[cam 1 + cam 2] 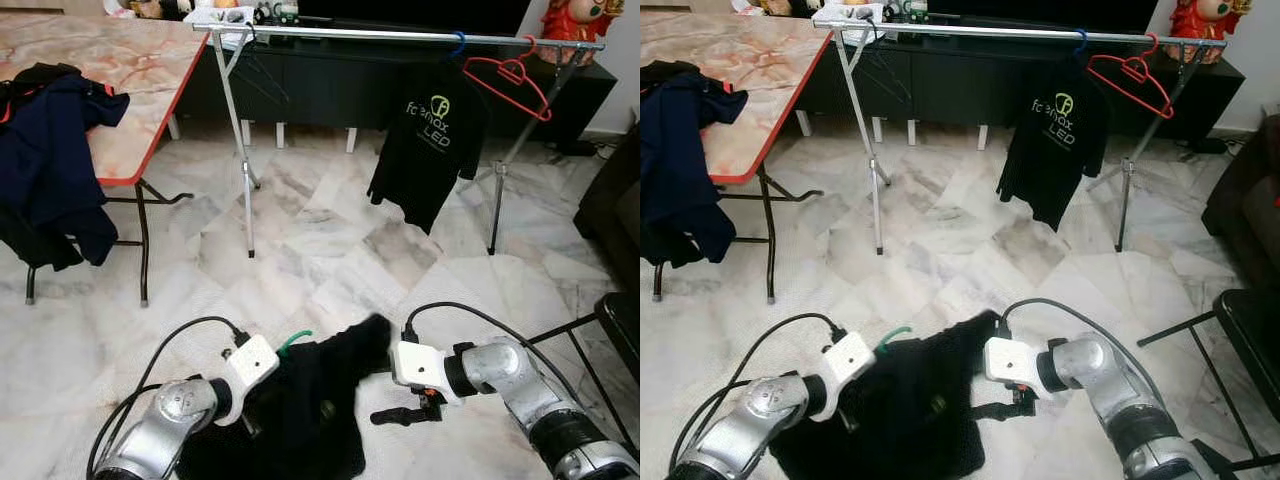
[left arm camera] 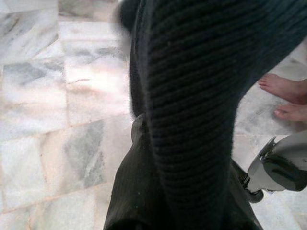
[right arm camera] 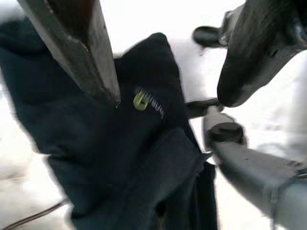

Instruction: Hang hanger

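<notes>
A black garment (image 1: 310, 410) hangs between my two arms, low in front of me, with the green hook of its hanger (image 1: 295, 342) sticking out at its top left. My left gripper (image 1: 250, 420) is behind the cloth and holds it off the floor; the left wrist view has the knit fabric (image 2: 192, 96) right against the camera. My right gripper (image 3: 170, 96) is open beside the garment's right edge, with nothing between its fingers (image 1: 405, 413). The silver clothes rail (image 1: 400, 36) stands across the room ahead.
On the rail hang a black printed T-shirt (image 1: 430, 140) and a bare red hanger (image 1: 510, 80). A marble-top table (image 1: 130, 70) with dark clothes (image 1: 50, 150) draped over it stands left. A black seat (image 1: 620, 320) is at the right. A person's bare feet (image 2: 288, 98) are close by.
</notes>
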Controlling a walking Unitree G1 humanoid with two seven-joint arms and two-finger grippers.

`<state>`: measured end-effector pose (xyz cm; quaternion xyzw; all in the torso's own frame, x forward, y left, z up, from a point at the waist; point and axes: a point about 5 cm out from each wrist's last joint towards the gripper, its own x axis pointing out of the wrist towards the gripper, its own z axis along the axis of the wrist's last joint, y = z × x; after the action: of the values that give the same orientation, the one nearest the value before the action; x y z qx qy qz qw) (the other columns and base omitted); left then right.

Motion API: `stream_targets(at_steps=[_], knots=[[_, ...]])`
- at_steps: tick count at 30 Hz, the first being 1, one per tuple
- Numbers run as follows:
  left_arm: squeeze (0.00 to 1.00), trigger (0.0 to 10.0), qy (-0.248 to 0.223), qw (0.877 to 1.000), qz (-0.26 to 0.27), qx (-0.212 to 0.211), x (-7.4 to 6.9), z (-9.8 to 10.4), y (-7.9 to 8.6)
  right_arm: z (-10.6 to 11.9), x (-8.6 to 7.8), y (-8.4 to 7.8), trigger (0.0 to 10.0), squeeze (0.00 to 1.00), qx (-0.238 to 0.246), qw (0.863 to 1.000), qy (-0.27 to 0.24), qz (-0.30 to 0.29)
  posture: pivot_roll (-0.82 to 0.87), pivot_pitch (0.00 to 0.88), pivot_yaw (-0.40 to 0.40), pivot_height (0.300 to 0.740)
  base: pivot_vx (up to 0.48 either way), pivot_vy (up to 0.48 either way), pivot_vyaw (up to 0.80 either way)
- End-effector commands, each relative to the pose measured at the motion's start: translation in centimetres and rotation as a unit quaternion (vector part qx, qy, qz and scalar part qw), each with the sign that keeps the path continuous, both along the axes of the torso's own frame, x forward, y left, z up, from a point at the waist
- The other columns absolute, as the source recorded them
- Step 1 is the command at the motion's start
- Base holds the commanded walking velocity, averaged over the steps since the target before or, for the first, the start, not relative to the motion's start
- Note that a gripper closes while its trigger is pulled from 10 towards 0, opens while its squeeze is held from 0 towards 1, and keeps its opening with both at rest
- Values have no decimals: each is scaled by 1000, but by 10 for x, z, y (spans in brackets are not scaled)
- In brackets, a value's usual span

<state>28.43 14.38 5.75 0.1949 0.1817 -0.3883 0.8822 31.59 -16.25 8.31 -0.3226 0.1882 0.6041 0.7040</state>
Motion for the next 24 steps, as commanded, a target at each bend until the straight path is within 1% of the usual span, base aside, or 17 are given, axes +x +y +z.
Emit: stream_targets(at_steps=[1, 3, 4, 5, 9, 10, 11, 12, 13, 14, 16, 17, 18, 19, 22, 23, 24], knots=[[0, 0, -8, 1000, -11, -2, -2, -3, -5, -3, 0, -6, 10000, 1000, -2, 1000, -10, -23, 43, 147, -65, 740, 0, 0, 0], [0, 0, -10, 1000, -5, -3, -2, -4, -5, -3, 2, -7, 10000, 1000, -4, 999, -22, -37, 41, 149, -66, 740, 0, 0, 0], [0, 0, -17, 1000, 3, -2, -1, -4, -4, -3, 5, -7, 10000, 910, -1, 998, -35, -53, 41, 149, -66, 740, 0, 0, 0], [0, 0, -24, 1000, 15, -1, 0, -4, -2, -3, 6, -8, 10000, 16, 0, 997, -44, -69, 40, 151, -68, 740, 0, 0, 0], [0, 0, -71, 989, 129, 8, 12, -2, 16, -11, 14, -17, 10000, 0, 19, 977, -80, -197, 36, 158, -71, 740, 0, 0, 0], [0, 2902, -82, 978, 189, 3, 15, -3, 26, -19, 13, -20, 10000, 0, 43, 961, -77, -261, 32, 164, -71, 740, 0, 0, 0], [0, 2902, -85, 974, 209, -1, 15, -4, 30, -22, 12, -21, 10000, 0, 52, 954, -74, -285, 32, 164, -71, 740, 0, 0, 0], [0, 2902, -85, 974, 209, -1, 15, -4, 30, -22, 12, -21, 10000, 0, 52, 954, -74, -285, 32, 164, -71, 740, 0, 0, 0], [0, 10000, -94, 962, 256, -27, 12, -5, 39, -40, 3, -23, 10000, 0, 80, 930, -47, -356, 29, 170, -66, 740, 0, 0, 0], [0, 10000, -96, 954, 281, -47, 8, -6, 45, -55, -6, -25, 10000, 0, 91, 910, -25, -404, 29, 174, -63, 740, 0, 0, 0], [0, 10000, -99, 945, 306, -62, 3, -7, 52, -75, -21, -27, 10000, 0, 96, 881, 3, -464, 30, 178, -58, 740, 0, 0, 0], [0, 10000, -99, 945, 306, -62, 3, -7, 52, -75, -21, -27, 10000, 0, 96, 881, 3, -464, 30, 178, -58, 740, 0, 0, 0], [0, 10000, -112, 942, 312, -45, -3, -7, 59, -94, -37, -35, 10000, 0, 110, 820, 39, -560, 25, 183, -51, 740, 0, 0, 0], [0, 10000, -112, 942, 312, -45, -3, -7, 59, -94, -37, -35, 10000, 0, 110, 820, 39, -560, 25, 183, -51, 740, 0, 0, 0], [0, 10000, -122, 934, 329, -60, -13, -5, 67, -118, -62, -43, 10000, 0, 128, 724, 92, -671, 40, 174, -36, 740, 0, 0, 0], [0, 10000, -125, 932, 333, -63, -17, -4, 69, -126, -72, -44, 10000, 0, 123, 703, 107, -692, 41, 172, -35, 740, 0, 0, 0], [0, 10000, -126, 932, 335, -63, -19, -4, 71, -130, -77, -45, 10000, 0, 119, 692, 116, -702, 41, 172, -35, 740, 0, 0, 0]])
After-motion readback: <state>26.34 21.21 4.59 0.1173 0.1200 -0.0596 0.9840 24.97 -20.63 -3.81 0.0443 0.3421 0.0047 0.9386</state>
